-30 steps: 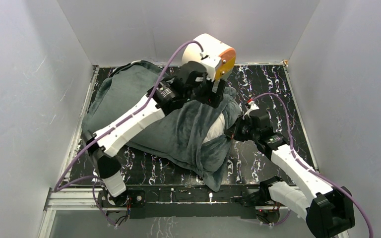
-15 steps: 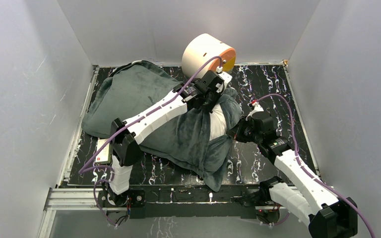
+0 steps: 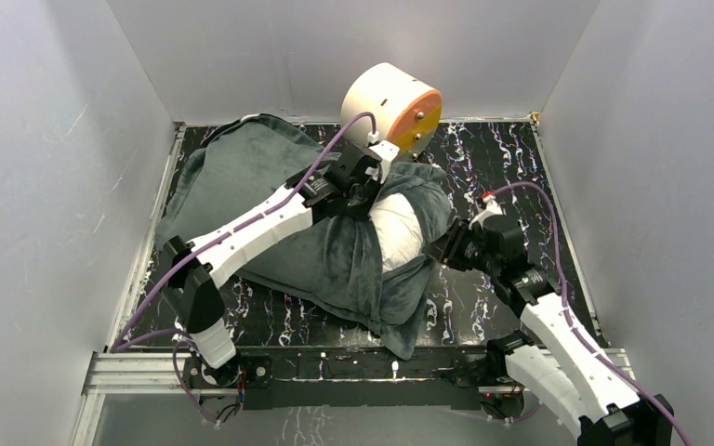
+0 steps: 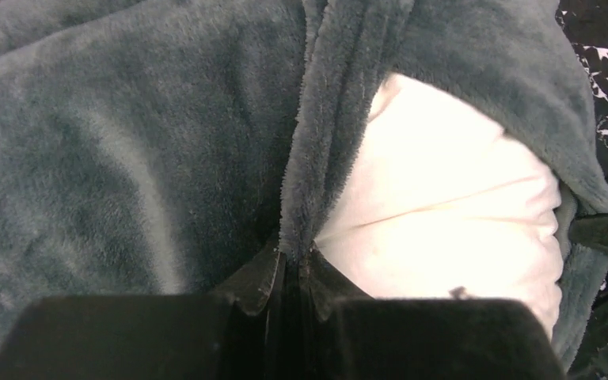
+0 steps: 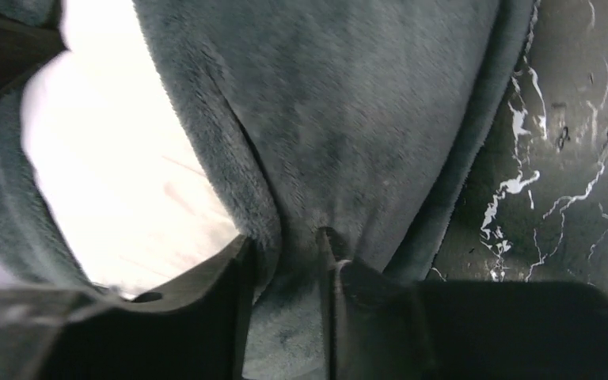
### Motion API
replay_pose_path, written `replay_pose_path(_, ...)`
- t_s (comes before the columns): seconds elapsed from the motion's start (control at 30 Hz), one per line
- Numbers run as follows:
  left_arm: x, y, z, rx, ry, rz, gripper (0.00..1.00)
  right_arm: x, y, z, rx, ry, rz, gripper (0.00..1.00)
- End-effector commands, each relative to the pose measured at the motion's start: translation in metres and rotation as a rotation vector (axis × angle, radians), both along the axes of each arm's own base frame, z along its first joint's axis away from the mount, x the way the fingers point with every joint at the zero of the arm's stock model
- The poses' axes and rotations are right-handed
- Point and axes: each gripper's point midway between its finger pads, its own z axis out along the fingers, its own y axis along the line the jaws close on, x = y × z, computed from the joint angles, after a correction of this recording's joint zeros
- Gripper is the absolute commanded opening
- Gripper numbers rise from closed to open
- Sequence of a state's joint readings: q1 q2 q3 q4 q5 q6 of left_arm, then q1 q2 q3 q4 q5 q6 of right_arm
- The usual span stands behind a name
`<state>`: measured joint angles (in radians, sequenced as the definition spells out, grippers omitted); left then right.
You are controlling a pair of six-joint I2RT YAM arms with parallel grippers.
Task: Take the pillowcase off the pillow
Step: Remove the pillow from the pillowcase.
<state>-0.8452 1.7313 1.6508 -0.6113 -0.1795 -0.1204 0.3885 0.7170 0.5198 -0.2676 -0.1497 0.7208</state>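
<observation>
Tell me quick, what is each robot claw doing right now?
Left gripper: closed, pinching the pillowcase edge.
Right gripper: pillowcase fabric between its fingers; gripping or loose cannot be told.

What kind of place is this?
Probably a robotics lab test cell: plain grey walls box in a black marbled table, with two cabled robot arms bolted at its near edge.

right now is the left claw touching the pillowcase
Touching. The left wrist view shows the left claw shut on the folded edge of the pillowcase, with grey plush pinched in it, right beside the bare white pillow.
</observation>
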Motion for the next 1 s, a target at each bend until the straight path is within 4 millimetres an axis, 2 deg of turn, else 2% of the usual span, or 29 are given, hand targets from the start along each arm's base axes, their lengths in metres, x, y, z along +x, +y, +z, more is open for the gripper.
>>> replay_pose_path(0.0, -0.03, 0.029, -0.022, 0.03, 0.116, 0.001, 0.0, 0.018, 0.015, 0.066, -0.03, -0.146, 0.137, 0.46)
replay_pose_path(0.07, -0.032, 0.029, -0.021, 0.006, 0.113, 0.015, 0.0, 0.031, 0.016, 0.076, -0.075, -0.151, 0.146, 0.49)
replay_pose_path(0.2, -0.037, 0.026, -0.022, -0.029, 0.128, 0.015, 0.0, 0.056, 0.018, 0.082, -0.138, -0.158, 0.148, 0.57)
replay_pose_path(0.37, -0.032, 0.024, -0.018, -0.045, 0.112, 0.034, 0.0, 0.071, 0.031, 0.062, -0.15, -0.061, 0.196, 0.57)
replay_pose_path(0.43, -0.03, 0.024, -0.015, -0.053, 0.1, 0.04, 0.0, 0.074, 0.031, 0.053, -0.165, -0.036, 0.197, 0.53)
replay_pose_path(0.47, -0.029, 0.024, -0.014, -0.052, 0.094, 0.045, 0.0, 0.078, 0.025, 0.047, -0.199, -0.03, 0.163, 0.39)
replay_pose_path(0.5, -0.028, 0.026, -0.013, -0.045, 0.084, 0.054, 0.0, 0.085, 0.012, 0.041, -0.255, -0.022, 0.106, 0.2)
replay_pose_path(0.53, -0.025, 0.032, -0.012, -0.03, 0.064, 0.074, 0.0, 0.095, -0.009, 0.036, -0.326, -0.017, 0.007, 0.09)
replay_pose_path(0.57, -0.022, 0.039, -0.011, -0.009, 0.043, 0.104, 0.0, 0.104, -0.032, 0.033, -0.376, -0.009, -0.088, 0.04)
replay_pose_path(0.7, -0.008, 0.088, -0.002, 0.11, -0.059, 0.276, 0.0, 0.123, -0.117, 0.044, -0.382, 0.004, -0.348, 0.0)
replay_pose_path(0.77, -0.003, 0.119, -0.003, 0.127, -0.067, 0.356, 0.0, 0.124, -0.146, 0.042, -0.351, 0.017, -0.432, 0.0)
replay_pose_path(0.8, 0.0, 0.132, -0.006, 0.113, -0.058, 0.384, 0.0, 0.122, -0.148, 0.038, -0.313, 0.039, -0.43, 0.0)
replay_pose_path(0.83, 0.003, 0.141, -0.008, 0.087, -0.044, 0.399, 0.0, 0.119, -0.14, 0.032, -0.255, 0.072, -0.4, 0.0)
replay_pose_path(0.87, 0.004, 0.144, -0.01, 0.059, -0.027, 0.4, 0.0, 0.115, -0.123, 0.025, -0.169, 0.107, -0.353, 0.0)
replay_pose_path(0.93, 0.003, 0.137, -0.008, 0.001, -0.018, 0.361, 0.0, 0.108, -0.098, 0.003, -0.045, 0.143, -0.269, 0.0)
replay_pose_path(0.97, 0.001, 0.126, -0.006, -0.043, -0.007, 0.318, 0.0, 0.104, -0.094, -0.014, -0.025, 0.174, -0.259, 0.0)
